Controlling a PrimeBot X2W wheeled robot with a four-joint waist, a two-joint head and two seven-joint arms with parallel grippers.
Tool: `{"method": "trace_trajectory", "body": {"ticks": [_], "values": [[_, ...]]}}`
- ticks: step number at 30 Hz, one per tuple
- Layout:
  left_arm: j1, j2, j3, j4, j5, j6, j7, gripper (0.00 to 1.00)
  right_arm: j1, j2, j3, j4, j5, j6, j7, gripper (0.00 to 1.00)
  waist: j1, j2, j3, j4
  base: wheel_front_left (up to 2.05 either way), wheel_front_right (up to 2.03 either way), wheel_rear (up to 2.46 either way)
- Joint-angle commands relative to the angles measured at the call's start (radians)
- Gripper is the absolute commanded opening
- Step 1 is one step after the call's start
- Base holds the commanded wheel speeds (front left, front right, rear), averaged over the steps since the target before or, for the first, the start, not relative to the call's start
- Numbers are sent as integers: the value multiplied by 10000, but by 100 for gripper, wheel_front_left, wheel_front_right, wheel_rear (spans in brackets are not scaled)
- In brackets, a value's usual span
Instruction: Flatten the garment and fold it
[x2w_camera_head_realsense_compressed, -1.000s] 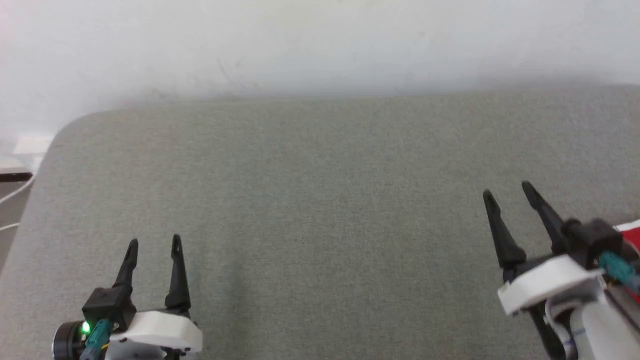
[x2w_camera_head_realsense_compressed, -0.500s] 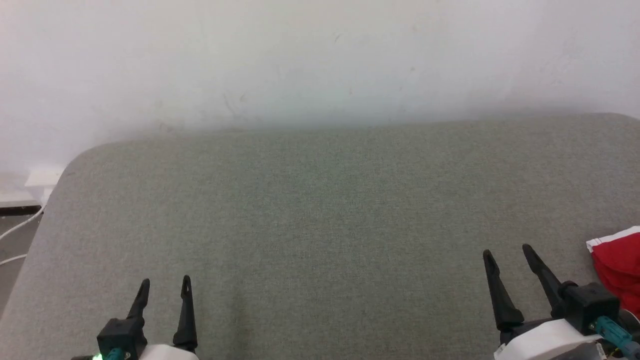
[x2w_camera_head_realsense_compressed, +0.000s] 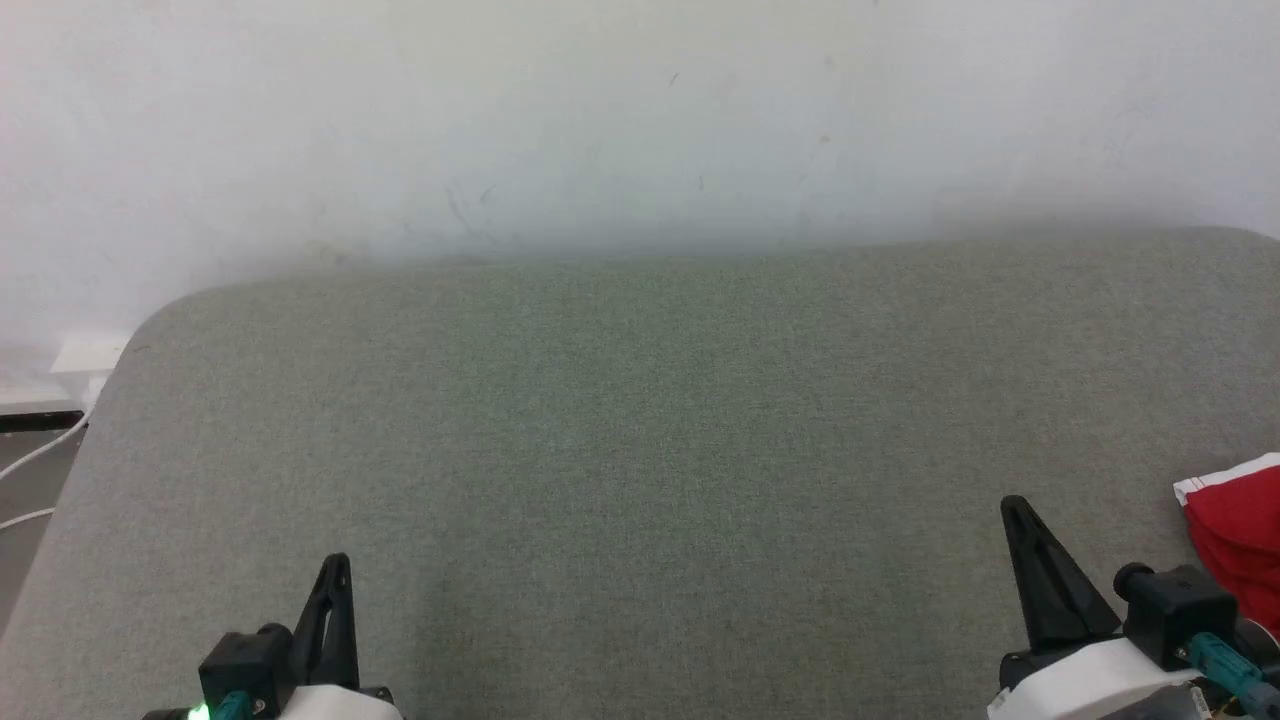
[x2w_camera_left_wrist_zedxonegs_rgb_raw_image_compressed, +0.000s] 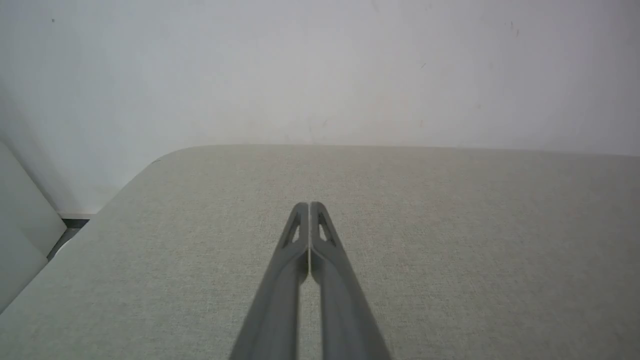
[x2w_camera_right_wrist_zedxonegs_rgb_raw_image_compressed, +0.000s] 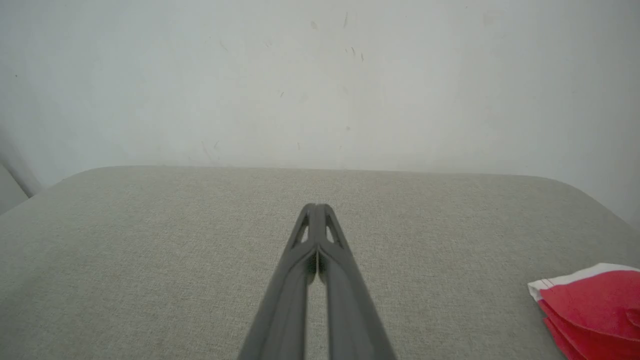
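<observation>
While both stand closed on nothing, the left pincer (x2w_camera_head_realsense_compressed: 336, 567) low at the near left of the grey fabric-covered desk (x2w_camera_head_realsense_compressed: 640, 420) and the right pincer (x2w_camera_head_realsense_compressed: 1019, 514) at the near right, the small bright red soft fabric garment with white trim (x2w_camera_head_realsense_compressed: 1236, 530) lies folded in layers just right of the right pincer, not touching it. It looks light and limp, so it will likely sag. The white-banded edge seems the best place to pinch.

Soft even light, slightly hazy, faint shadows.
</observation>
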Motion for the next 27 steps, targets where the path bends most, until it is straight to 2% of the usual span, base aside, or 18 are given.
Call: {"method": "trace_trajectory", "body": {"ticks": [1, 27], "values": [[-93, -54, 6, -83, 103, -34, 51, 0, -129, 21, -5, 25, -70, 1, 57, 0, 0, 0, 5, 6, 0, 0, 0], [-309, -255, 36, -443, 484, -109, 563, 0, -428, 71, -23, 138, -336, -1, 223, 0, 0, 0, 77, 90, 0, 0, 0]]}}
